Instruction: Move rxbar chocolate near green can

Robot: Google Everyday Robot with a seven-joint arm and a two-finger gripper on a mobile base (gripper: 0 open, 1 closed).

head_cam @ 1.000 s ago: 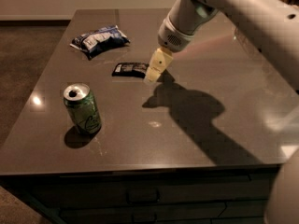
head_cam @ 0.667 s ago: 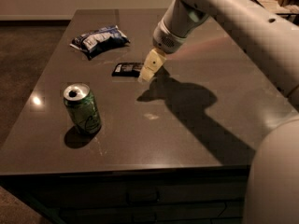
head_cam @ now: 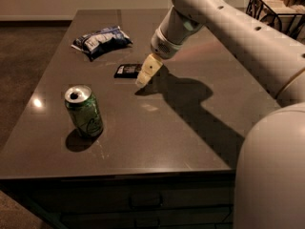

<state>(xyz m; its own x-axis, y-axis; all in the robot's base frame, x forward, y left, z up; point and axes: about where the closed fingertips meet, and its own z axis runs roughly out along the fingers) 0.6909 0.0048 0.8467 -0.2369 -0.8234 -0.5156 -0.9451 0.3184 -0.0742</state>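
Rxbar chocolate (head_cam: 127,71) lies flat on the table (head_cam: 200,137), its right end meeting the tip of the gripper (head_cam: 144,76), which hangs angled down from the arm (head_cam: 224,18) reaching in from the right. The gripper is open, but I cannot tell whether it touches the wrapper or only stands just above it. The bar does not look lifted.

My worries start right there. The bar is thin and flat on a hard, smooth top, so a descent slightly off its end would likely shove it leftwards or pinch only the wrapper edge, and it could slip free halfway. A push the wrong way would send it towards the snack bag (head_cam: 101,39) lying beyond it, away from the target. The green can (head_cam: 85,111) stands upright well apart from the bar, nearer the front left; coming in low or fast with the bar, I could clip it and tip it over, and a can on its side would probably roll off this surface.

As for containers: the can shows a dark opening in its silver top, contents hidden. The bag looks puffy and closed. A wire basket (head_cam: 253,4) at the far right holds something pale I cannot identify
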